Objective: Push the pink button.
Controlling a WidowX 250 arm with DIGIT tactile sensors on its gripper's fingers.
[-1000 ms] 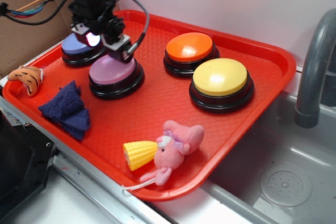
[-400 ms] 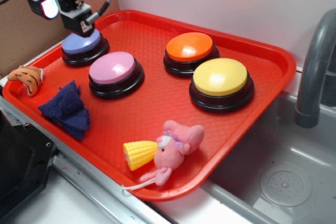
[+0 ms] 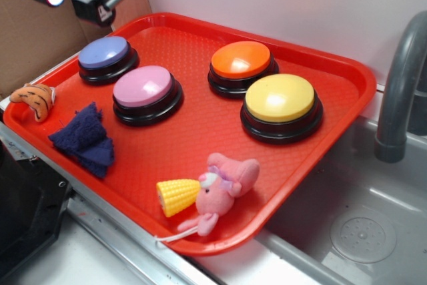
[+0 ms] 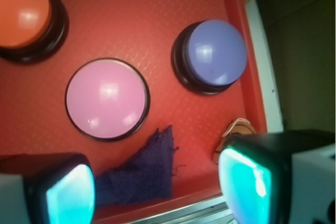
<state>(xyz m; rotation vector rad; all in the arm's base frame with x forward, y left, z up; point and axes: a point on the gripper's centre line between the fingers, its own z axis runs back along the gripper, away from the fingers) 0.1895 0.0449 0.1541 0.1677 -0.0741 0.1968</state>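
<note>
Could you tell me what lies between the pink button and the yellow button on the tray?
Only bare red tray separates the pink button from the yellow button, as the exterior view shows.

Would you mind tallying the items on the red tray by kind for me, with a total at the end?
Dome buttons: 4 – pink button, blue-purple button, orange button, yellow button
Plush toys: 2 – pink plush, orange striped toy
Toy corn: 1
Dark blue cloth: 1
Total: 8
</note>
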